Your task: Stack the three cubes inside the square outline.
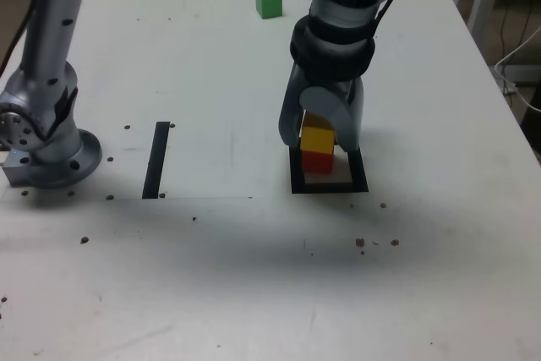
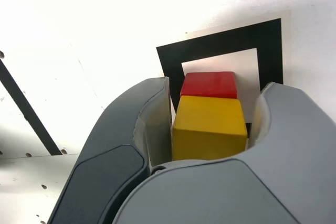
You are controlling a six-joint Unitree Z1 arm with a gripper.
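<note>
Claw (image 1: 324, 137) pinching the yellow cube (image 1: 317, 139), right atop the red cube (image 1: 317, 161) inside the outline (image 1: 297, 180); green cube (image 1: 269, 2) sits well apart on the desk (image 1: 211, 65).

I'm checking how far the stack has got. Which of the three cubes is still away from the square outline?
The green cube: it sits alone far up the table, while the yellow cube rests on the red cube inside the square outline.

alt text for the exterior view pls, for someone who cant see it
The end effector holds a yellow cube on a red cube inside the black square outline. A green cube sits apart on the white table.
</note>
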